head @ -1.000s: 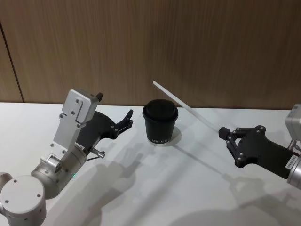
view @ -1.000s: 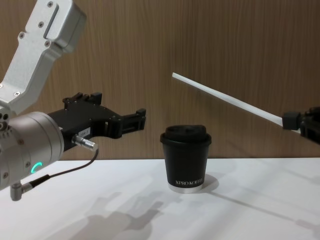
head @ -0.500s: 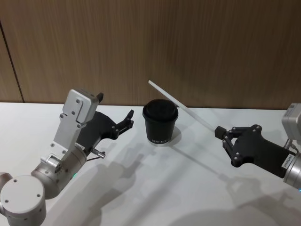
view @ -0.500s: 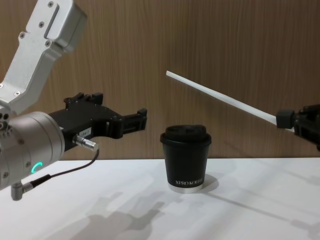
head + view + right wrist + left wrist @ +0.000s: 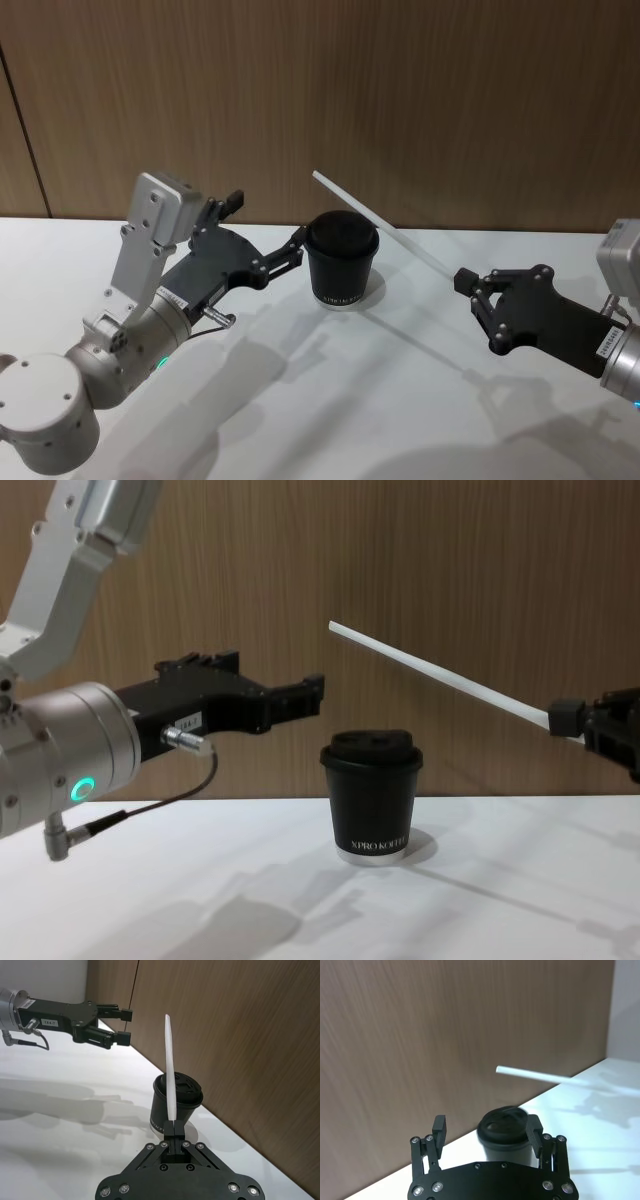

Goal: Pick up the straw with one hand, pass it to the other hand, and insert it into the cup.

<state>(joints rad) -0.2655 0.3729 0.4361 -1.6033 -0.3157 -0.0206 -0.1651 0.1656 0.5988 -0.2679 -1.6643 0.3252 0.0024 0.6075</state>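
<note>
White straw [image 5: 440,678] pinched by right gripper [image 5: 562,718] — slanting above cup [image 5: 372,800], left gripper [image 5: 316,690] nearby

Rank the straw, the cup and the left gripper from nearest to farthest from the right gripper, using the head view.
1. Straw, clamped in the right gripper.
2. Cup, in the middle.
3. Left gripper, open, beyond the cup on the left.
</note>
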